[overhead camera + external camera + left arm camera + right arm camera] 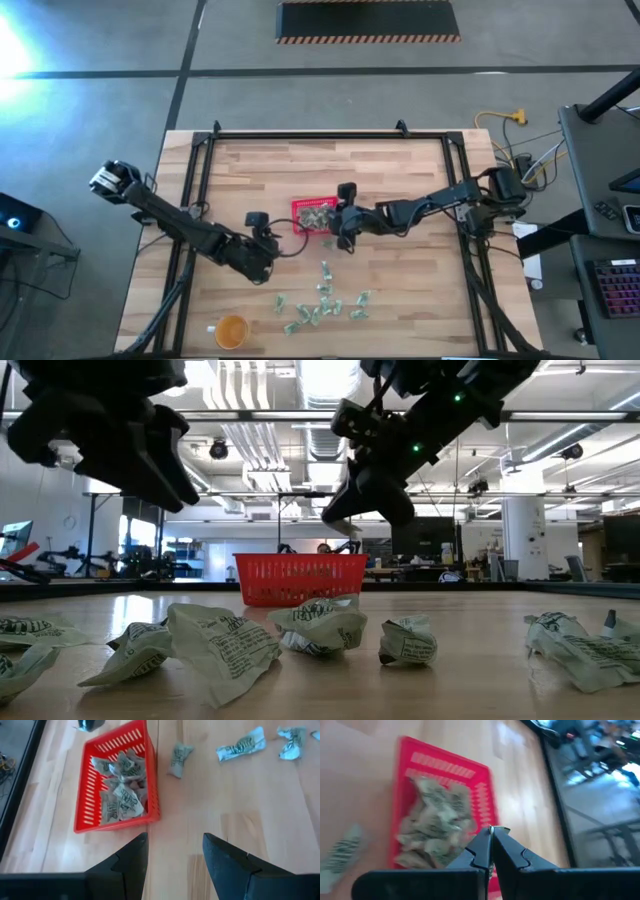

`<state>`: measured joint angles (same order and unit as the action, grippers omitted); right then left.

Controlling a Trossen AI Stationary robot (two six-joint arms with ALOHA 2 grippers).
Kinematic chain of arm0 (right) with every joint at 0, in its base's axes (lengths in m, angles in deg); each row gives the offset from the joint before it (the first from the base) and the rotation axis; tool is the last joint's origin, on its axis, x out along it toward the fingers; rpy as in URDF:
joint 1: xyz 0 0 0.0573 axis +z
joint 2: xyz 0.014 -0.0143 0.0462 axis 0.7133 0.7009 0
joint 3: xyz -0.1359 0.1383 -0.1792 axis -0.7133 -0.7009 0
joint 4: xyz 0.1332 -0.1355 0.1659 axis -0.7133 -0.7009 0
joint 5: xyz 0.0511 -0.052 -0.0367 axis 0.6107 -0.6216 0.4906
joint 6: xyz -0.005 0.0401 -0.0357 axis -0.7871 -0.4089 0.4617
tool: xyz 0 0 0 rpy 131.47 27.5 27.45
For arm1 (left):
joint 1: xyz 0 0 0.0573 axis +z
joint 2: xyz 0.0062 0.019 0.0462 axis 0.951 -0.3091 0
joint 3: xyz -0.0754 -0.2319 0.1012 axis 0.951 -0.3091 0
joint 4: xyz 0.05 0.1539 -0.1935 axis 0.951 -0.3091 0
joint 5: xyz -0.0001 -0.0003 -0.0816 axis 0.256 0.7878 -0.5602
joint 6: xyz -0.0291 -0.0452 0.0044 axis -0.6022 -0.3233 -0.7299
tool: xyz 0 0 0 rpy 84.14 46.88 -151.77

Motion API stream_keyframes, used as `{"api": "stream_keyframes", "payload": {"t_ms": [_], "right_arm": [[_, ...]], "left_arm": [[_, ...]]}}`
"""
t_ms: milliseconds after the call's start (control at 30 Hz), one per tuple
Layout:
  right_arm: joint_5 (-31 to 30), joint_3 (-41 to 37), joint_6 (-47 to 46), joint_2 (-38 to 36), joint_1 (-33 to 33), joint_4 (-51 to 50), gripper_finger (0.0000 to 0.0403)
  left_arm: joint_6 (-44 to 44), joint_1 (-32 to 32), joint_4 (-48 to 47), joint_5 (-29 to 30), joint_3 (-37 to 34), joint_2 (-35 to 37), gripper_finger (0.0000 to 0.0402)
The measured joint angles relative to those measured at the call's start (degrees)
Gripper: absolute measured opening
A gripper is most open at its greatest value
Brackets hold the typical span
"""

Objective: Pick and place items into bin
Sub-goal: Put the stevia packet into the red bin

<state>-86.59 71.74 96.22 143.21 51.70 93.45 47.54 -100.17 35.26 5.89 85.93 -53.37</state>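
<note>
The bin stands mid-table with both grippers close at its sides. Packets crowd the near part, a cup beside them. The far table is bare.

I see pale wooden plank tabletop. Small square red mesh plastic basket at centre. Crinkly pale green-white wrapped packets scattered near basket, toward front edge. Round orange cup beyond packets, front-left of basket.

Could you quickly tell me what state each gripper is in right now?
Left gripper: open, empty, beside the basket.
Right gripper: shut, holding a packet, over the basket's edge.
</note>
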Motion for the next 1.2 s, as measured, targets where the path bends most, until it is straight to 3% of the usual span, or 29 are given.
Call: {"api": "stream_keyframes", "payload": {"t_ms": [133,300,433,700,867,1033,1200], "right_arm": [[5.90,0.00,0.27,0.00,-0.84,0.05,0.0031],[6.22,0.08,0.53,0.00,-1.06,0.08,0.0072],[6.22,0.85,1.00,-0.38,-0.94,-0.25,0.0098],[5.02,1.57,1.05,-5.29,0.81,-8.65,0.0110],[-0.30,1.55,-6.67,-11.05,2.18,-21.64,0.0100],[-0.36,1.49,-18.59,-17.06,3.34,-34.19,0.0089],[-0.49,0.18,-26.35,-21.63,5.47,-40.35,0.0084]], "left_arm": [[0.15,-0.01,0.54,0.02,0.00,-1.24,0.0172],[1.14,-0.01,3.37,0.11,0.00,-2.24,0.0172],[8.04,0.01,12.80,0.02,0.00,-4.04,0.0172],[22.56,1.02,29.79,-7.74,0.67,-13.51,0.0171],[22.83,4.67,31.45,-7.72,3.35,-19.52,0.0171],[22.73,9.18,30.72,-8.39,7.71,-24.17,0.0171],[22.61,12.57,26.54,-11.78,13.46,-27.91,0.0171]]}}
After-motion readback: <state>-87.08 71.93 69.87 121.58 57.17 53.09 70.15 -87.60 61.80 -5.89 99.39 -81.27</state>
